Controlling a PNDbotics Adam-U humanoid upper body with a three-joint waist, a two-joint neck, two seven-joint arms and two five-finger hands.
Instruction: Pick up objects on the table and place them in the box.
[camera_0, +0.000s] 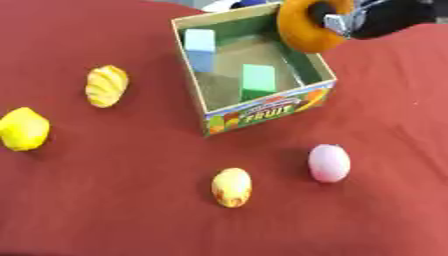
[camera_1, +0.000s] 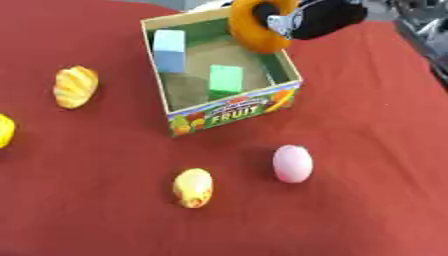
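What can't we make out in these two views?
- Right hand: in both views the orange ring covers all but one of its fingers; the grip is unclear.
- Left hand: in neither view.
- Box: the ring hides its far right corner.
- Yellow lemon-like object: cut off by the left edge in the right eye view.
- Blue block and green block: their bases are too blurred to tell how they rest.

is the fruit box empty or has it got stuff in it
Not empty: the fruit box holds a light blue block and a green block.
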